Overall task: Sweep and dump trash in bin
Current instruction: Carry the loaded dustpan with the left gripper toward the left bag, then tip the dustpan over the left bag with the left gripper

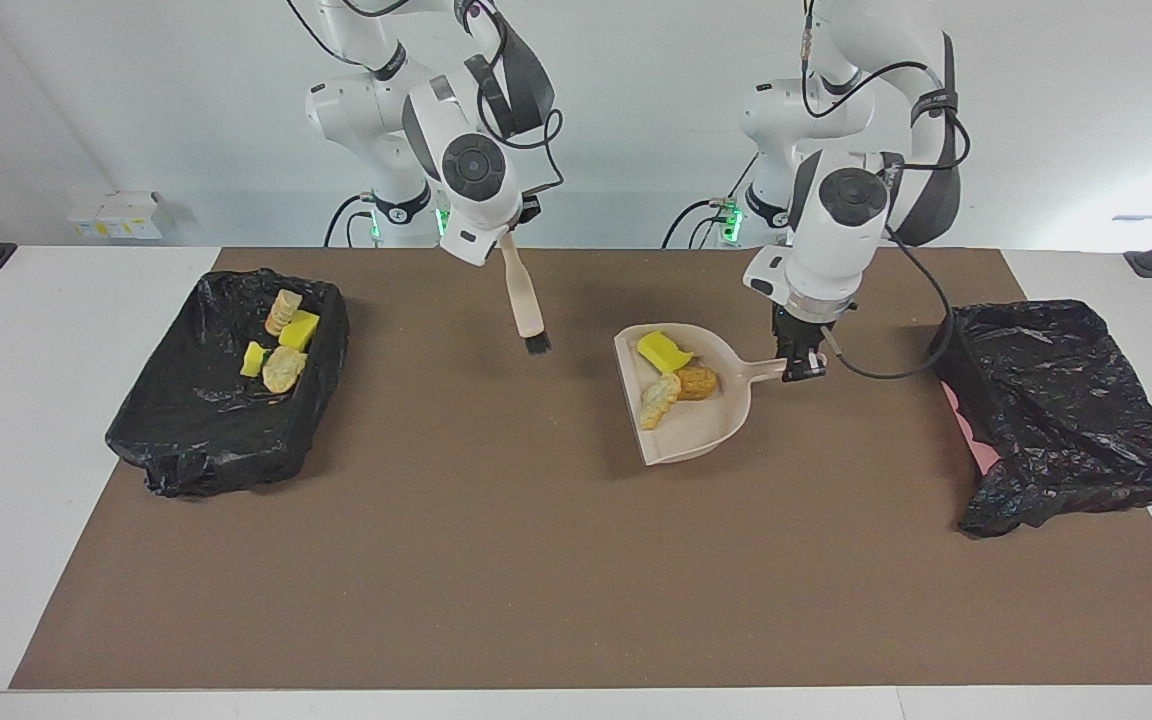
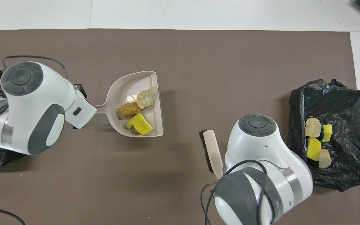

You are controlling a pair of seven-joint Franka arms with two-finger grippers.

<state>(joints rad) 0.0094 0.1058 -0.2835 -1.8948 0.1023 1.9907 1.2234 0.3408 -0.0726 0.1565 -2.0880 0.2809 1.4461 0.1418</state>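
Left gripper (image 1: 802,367) grips the dustpan (image 1: 698,425) handle mid-mat; three trash (image 1: 677,372) pieces aboard. Right gripper (image 1: 498,243) clamps the brush (image 1: 526,300). Keep the pan level toward a bin (image 1: 1056,420).

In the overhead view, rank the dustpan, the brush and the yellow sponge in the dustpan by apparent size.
1. dustpan
2. brush, though the right arm covers part of it
3. yellow sponge
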